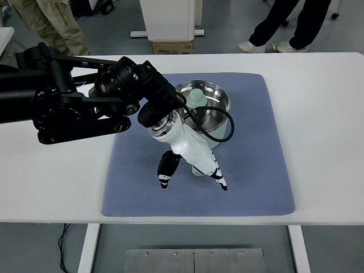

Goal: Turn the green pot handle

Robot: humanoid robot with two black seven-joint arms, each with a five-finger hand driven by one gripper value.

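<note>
L hand [190,162] over pot handle [200,169] — touching

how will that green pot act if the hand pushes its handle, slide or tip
The green pot looks wide and low, so it will probably turn or slide rather than tip. The textured blue mat under it likely adds grip, so expect some drag. Its steel-lined bowl suggests moderate weight. The left hand covers the handle, so the handle's shape cannot be judged.
</note>
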